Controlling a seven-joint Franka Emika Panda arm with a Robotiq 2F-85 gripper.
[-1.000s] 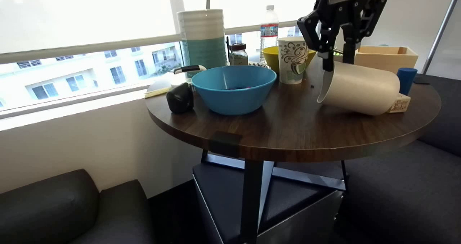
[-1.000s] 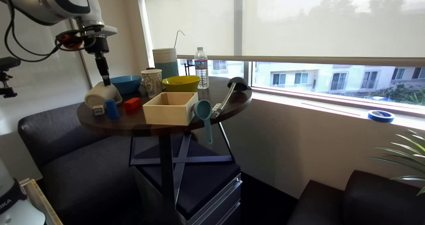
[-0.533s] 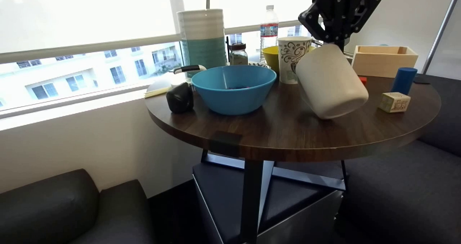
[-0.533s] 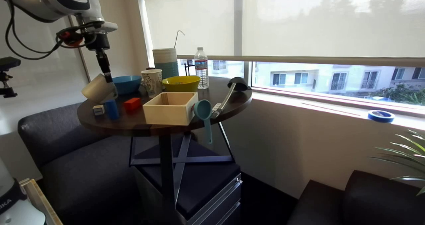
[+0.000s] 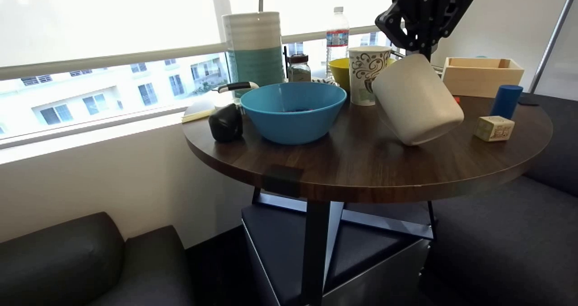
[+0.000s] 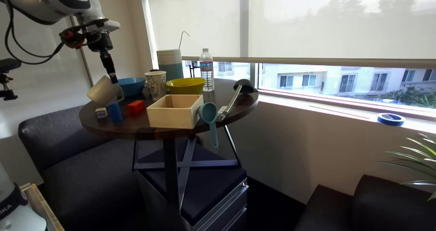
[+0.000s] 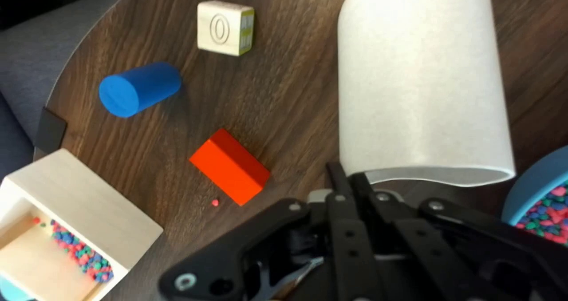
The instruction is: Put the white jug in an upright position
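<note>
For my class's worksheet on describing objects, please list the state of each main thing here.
Jug: tilted, not yet upright.
Jaws: shut on the jug.
Blue bowl: upright, colored bits inside.
Yellow bowl: upright.
Box: open, more bits inside.
Bottle: upright, capped.
Cup: upright.
Jar: lidded.
Blue cylinder: standing.
Blind: partly lowered.

Wht jug [image 7: 419, 79], far rt., mouth facing near, rim pinched in gripper [image 7: 348, 173]. Red blk [image 7: 230, 167], left of gripper. Blue cyl. [image 7: 142, 88], left. Oval-mkd cube [image 7: 222, 29], farther. Wood box [image 7: 86, 207], near left; blue bowl [image 7: 530, 185], near rt.; both w/ multicol. bits [image 7: 552, 216].
</note>
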